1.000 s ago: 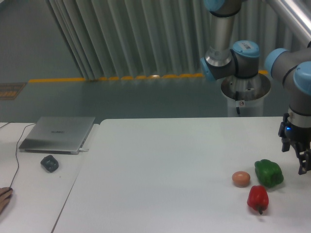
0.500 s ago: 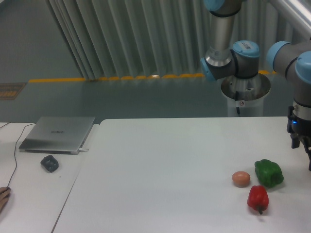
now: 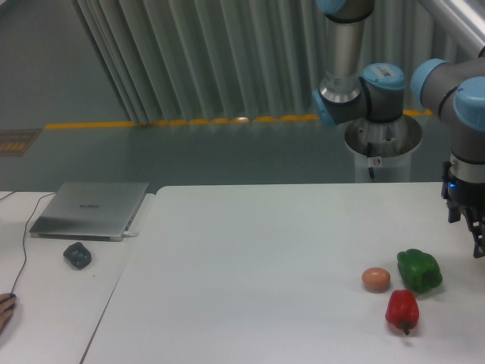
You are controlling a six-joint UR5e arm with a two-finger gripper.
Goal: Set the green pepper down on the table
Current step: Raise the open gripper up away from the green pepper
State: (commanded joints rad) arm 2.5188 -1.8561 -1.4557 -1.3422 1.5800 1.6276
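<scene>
The green pepper [image 3: 419, 270] rests on the white table [image 3: 265, 258] near its right side, glossy and lobed. My gripper [image 3: 476, 241] hangs at the frame's right edge, above and to the right of the pepper and apart from it. Nothing is between its fingers. The frame edge cuts off part of the fingers, so their spacing is unclear.
A red pepper [image 3: 402, 309] lies just in front of the green one, and a brownish-orange ball [image 3: 376, 279] sits to its left. A laptop [image 3: 91, 209] and a mouse [image 3: 77, 255] are on the narrower desk at left. The robot base [image 3: 383, 144] stands behind the table.
The gripper has hardly moved and still hangs at the right edge. The pepper, ball and red pepper have not moved.
</scene>
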